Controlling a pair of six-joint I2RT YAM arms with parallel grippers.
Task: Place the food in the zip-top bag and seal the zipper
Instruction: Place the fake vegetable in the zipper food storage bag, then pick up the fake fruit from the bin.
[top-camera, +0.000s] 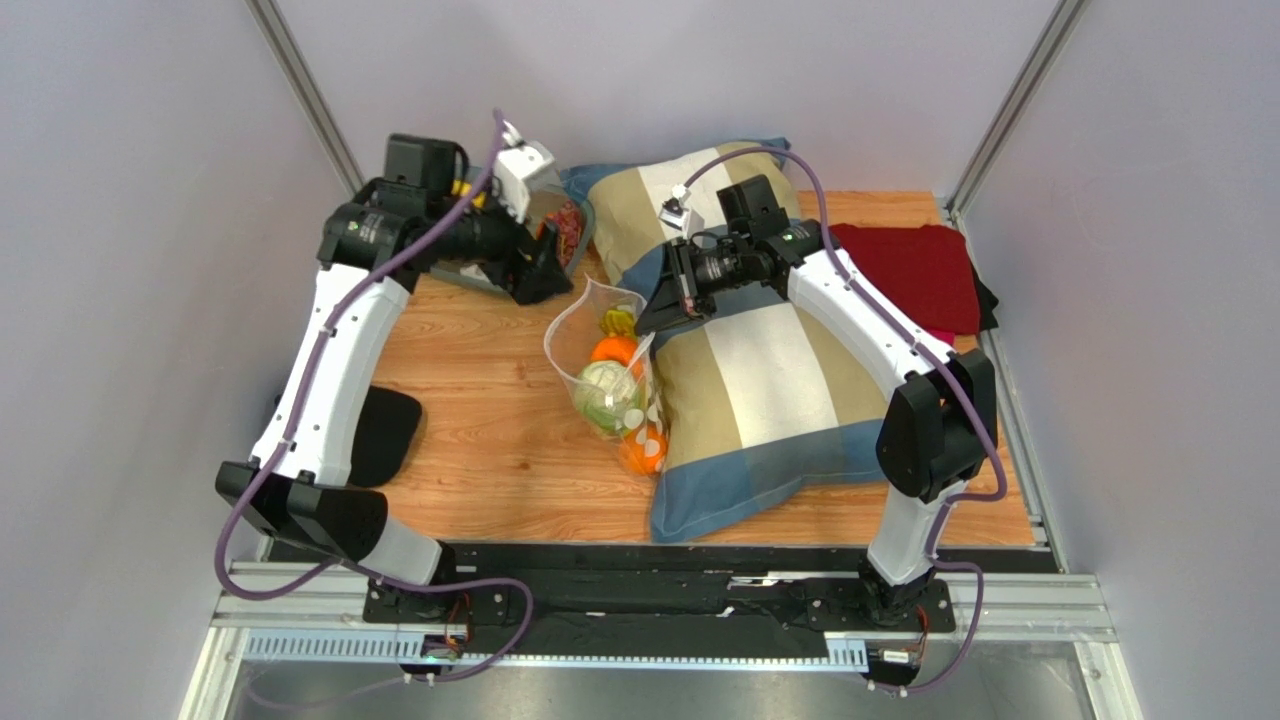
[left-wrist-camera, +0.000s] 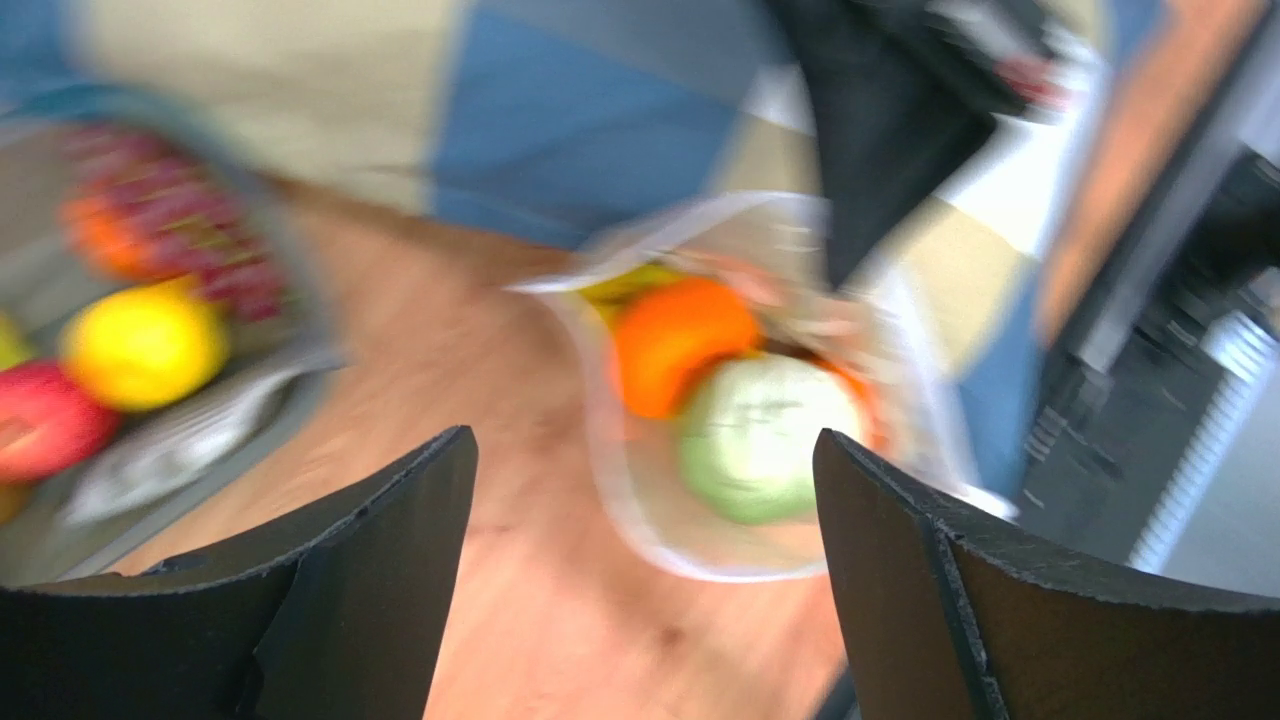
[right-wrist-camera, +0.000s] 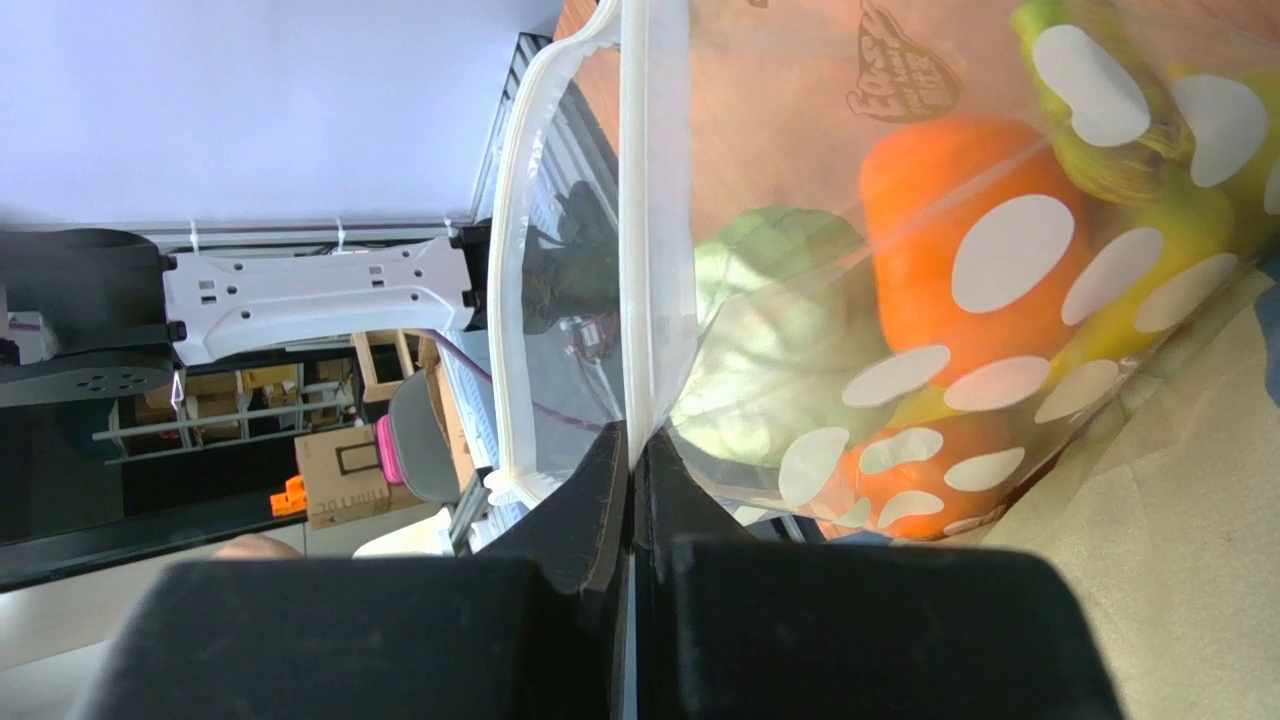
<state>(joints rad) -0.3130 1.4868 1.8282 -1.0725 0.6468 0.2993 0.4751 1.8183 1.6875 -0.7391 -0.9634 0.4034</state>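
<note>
1 wooden tabletop (top-camera: 481, 435) carries a striped pillow (top-camera: 766, 375). Against the pillow's left edge lies the zip-top bag (top-camera: 568, 342), mouth agape, holding a cabbage (top-camera: 609, 393) and oranges (top-camera: 612, 353). The right claw (right-wrist-camera: 633, 450) pinches the zipper (right-wrist-camera: 637, 225); the left claw (left-wrist-camera: 642, 440) hangs spread nearby.

One dotted bag (top-camera: 568, 342), one pillow (top-camera: 766, 393), one bowl (top-camera: 586, 236), one cabbage (top-camera: 607, 395), perhaps two oranges (top-camera: 612, 353).

We see a robot lab cell: grey walls (top-camera: 135, 300), metal frame posts (top-camera: 305, 83), arms (top-camera: 323, 360) bolted to a rail (top-camera: 1052, 612) before the tabletop (top-camera: 496, 435).
</note>
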